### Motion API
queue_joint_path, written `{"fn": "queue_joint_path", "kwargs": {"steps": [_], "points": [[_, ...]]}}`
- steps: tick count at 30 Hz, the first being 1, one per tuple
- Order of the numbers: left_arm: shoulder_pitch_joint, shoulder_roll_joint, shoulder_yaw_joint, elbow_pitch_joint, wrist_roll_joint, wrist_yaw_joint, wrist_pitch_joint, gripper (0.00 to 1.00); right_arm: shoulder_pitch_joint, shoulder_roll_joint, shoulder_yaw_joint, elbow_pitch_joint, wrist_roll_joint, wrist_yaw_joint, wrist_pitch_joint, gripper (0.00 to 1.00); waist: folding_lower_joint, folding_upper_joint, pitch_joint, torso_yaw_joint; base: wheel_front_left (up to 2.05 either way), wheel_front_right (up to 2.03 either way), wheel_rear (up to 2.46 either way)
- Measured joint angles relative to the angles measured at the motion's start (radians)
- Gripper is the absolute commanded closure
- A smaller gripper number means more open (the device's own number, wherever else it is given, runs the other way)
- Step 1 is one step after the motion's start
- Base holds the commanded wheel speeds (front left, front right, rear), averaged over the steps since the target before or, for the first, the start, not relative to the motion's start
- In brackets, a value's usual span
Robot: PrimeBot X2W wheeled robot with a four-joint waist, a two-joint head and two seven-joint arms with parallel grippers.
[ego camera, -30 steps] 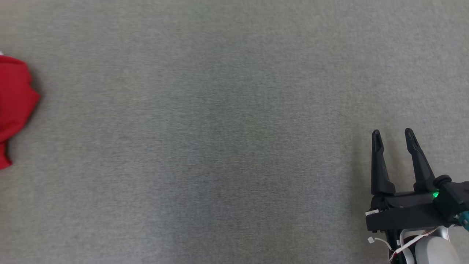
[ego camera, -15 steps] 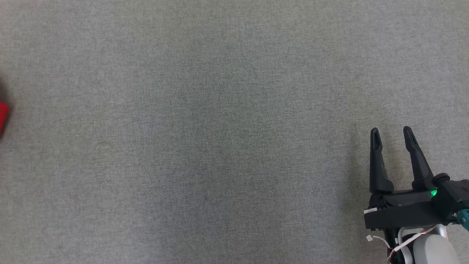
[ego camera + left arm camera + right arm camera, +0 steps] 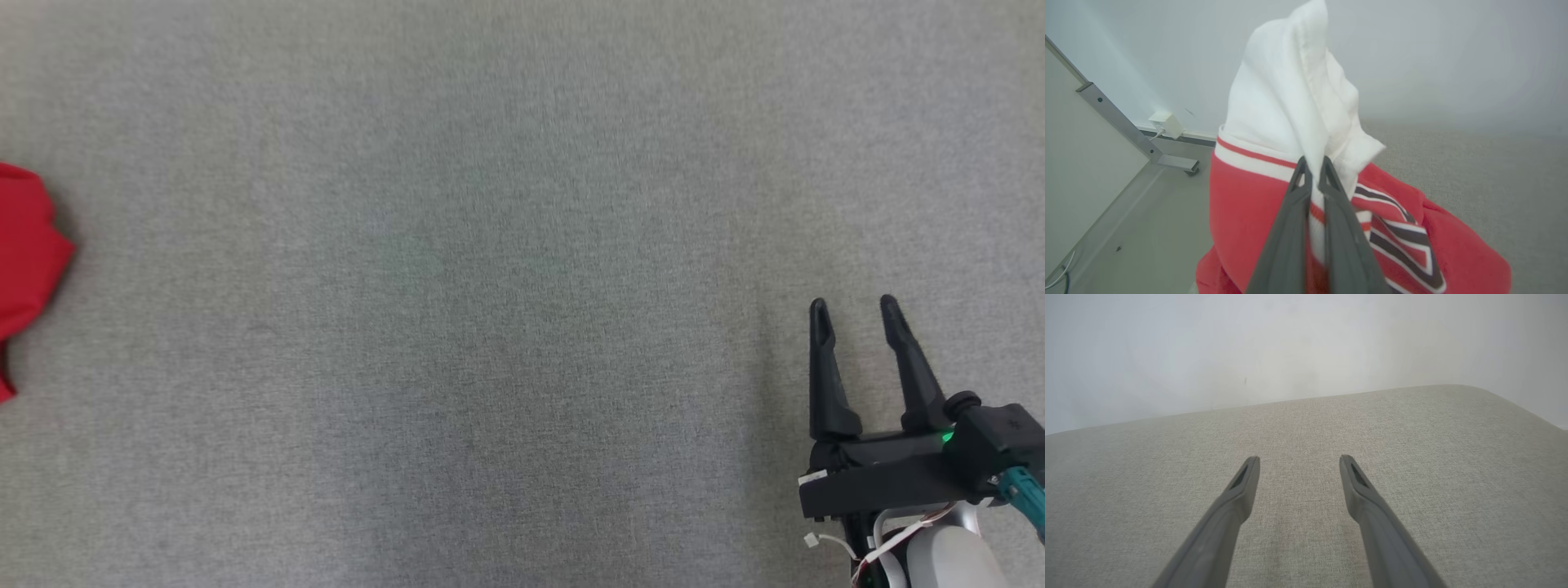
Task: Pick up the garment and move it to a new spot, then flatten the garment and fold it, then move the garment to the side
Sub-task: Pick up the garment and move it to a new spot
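Red-and-white garment (image 3: 1241,204), one, in left end effector (image 3: 1314,163).

The desk (image 3: 490,286) is covered in matt grey woven cloth with a fine, rough grain. The garment (image 3: 1286,106) is soft matt cloth, slightly fleecy. Fingers of the right tool (image 3: 854,306) look like smooth, matt dark plastic.

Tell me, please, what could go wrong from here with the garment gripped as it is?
The left pincer pinches just a thin fold of the garment, so the bunched cloth might slip free.
The garment shows at the head view's left edge, far from the open right pincer, so flattening could be awkward.
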Motion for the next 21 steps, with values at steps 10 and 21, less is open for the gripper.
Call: {"fn": "queue_joint_path", "kwargs": {"steps": [10,21], "points": [[-0.184,-0.018,-0.074,-0.166,0.088,0.01,-0.118,1.0,0.014,0.0,0.015,0.06,0.04,0.0,-0.029,0.0,-0.0001,-0.0001,-0.094,-0.001,0.0,0.0,0.0],[-0.332,-0.158,-0.208,-0.545,0.146,0.052,0.043,1.0,0.027,0.0,0.042,0.132,0.103,0.0,-0.073,0.0,-0.0001,-0.0002,-0.138,-0.107,0.0,0.0,0.0]]}}
